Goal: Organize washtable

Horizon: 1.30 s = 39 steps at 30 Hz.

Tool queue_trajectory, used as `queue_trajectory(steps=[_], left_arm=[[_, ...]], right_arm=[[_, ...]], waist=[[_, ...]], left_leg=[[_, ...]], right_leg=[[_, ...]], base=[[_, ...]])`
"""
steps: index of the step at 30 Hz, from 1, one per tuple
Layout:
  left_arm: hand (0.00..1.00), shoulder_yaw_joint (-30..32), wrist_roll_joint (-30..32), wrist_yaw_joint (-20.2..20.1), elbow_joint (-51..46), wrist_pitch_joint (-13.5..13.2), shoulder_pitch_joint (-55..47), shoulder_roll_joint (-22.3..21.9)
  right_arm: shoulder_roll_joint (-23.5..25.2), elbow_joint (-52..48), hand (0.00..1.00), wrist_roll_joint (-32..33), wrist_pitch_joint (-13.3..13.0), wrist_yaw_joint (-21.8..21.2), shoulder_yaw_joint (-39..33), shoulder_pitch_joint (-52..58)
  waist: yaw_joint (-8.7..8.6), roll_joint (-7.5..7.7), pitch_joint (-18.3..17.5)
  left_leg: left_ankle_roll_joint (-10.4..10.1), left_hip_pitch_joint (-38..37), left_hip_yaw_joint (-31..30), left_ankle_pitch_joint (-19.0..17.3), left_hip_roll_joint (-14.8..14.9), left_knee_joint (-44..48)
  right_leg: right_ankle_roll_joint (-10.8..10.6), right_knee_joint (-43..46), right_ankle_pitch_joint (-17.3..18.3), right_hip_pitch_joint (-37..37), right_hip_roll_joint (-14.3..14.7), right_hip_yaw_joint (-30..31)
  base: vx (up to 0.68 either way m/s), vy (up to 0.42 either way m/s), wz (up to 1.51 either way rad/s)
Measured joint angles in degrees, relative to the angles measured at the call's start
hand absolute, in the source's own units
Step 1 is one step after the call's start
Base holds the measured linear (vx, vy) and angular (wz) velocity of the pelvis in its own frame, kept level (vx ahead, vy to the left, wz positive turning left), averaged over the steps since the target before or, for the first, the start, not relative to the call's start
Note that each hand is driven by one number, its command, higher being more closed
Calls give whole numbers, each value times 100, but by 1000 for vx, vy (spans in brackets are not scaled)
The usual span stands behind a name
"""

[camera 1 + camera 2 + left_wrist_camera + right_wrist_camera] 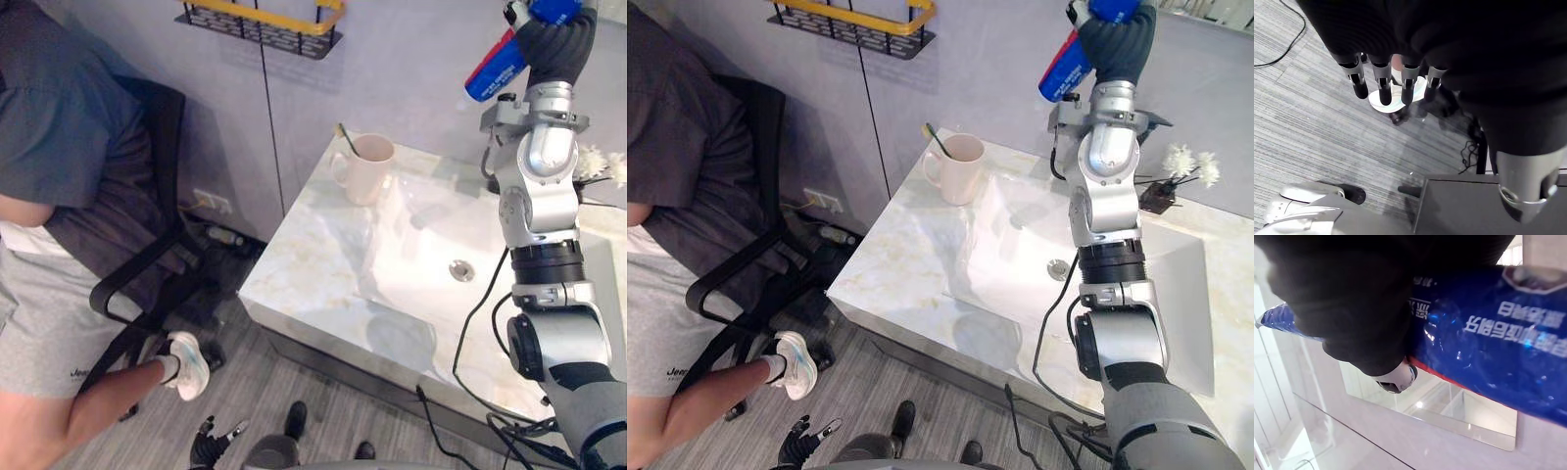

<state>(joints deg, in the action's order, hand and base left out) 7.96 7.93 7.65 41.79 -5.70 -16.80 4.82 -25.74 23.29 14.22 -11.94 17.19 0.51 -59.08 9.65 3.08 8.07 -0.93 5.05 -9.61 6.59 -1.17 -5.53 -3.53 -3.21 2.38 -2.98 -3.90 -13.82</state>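
While the right arm reaches up high above the back of the washtable (323, 264), the right hand (1117, 44) is closed around a blue tube (495, 70) with a red stripe. The tube is in the air, well above the marble top, and it sticks out of the hand at a slant toward the wall. In the right wrist view the thumb (1396, 379) presses against the side of the tube, and the dark cover hides the other fingers.

The left hand (1382, 83) hangs low near the floor, beside the washtable. Its fingers are straight and a little apart; they hold nothing and touch nothing.

On the far left corner of the washtable a cream cup (364, 168) stands upright with a toothbrush (345, 137) leaning in it. Near the right back edge there are small white flowers (1190, 162). A person (59, 196) sits on a black chair (147, 264) at the left.
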Motion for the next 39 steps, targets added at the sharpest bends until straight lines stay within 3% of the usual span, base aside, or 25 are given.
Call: queue_trajectory(steps=[9,18,19,39], left_arm=[[0,-159,-97,38,-15,-111,165,51],[0,-390,-277,154,-79,-133,250,102],[0,-391,-279,156,-80,-134,253,101],[0,-530,-268,241,-87,-116,262,119]], right_arm=[[-3,719,100,-148,97,196,22,-630],[300,1121,100,-147,193,268,18,-524],[330,1133,0,-146,208,268,18,-437],[562,676,0,-350,227,193,44,573]], waist=[[228,-34,293],[305,-85,572],[315,-85,572],[347,-122,594]], left_leg=[[-38,365,-276,100,-9,3],[-45,426,-352,142,-6,7],[-45,426,-350,141,0,7],[-45,270,-330,141,33,6]], right_leg=[[5,1,2,245,35,-245],[50,2,30,278,57,-317],[50,2,31,280,61,-314],[101,122,73,186,75,-292]], base=[[-21,-6,15],[-4,-2,5],[0,0,0],[-7,3,0]])
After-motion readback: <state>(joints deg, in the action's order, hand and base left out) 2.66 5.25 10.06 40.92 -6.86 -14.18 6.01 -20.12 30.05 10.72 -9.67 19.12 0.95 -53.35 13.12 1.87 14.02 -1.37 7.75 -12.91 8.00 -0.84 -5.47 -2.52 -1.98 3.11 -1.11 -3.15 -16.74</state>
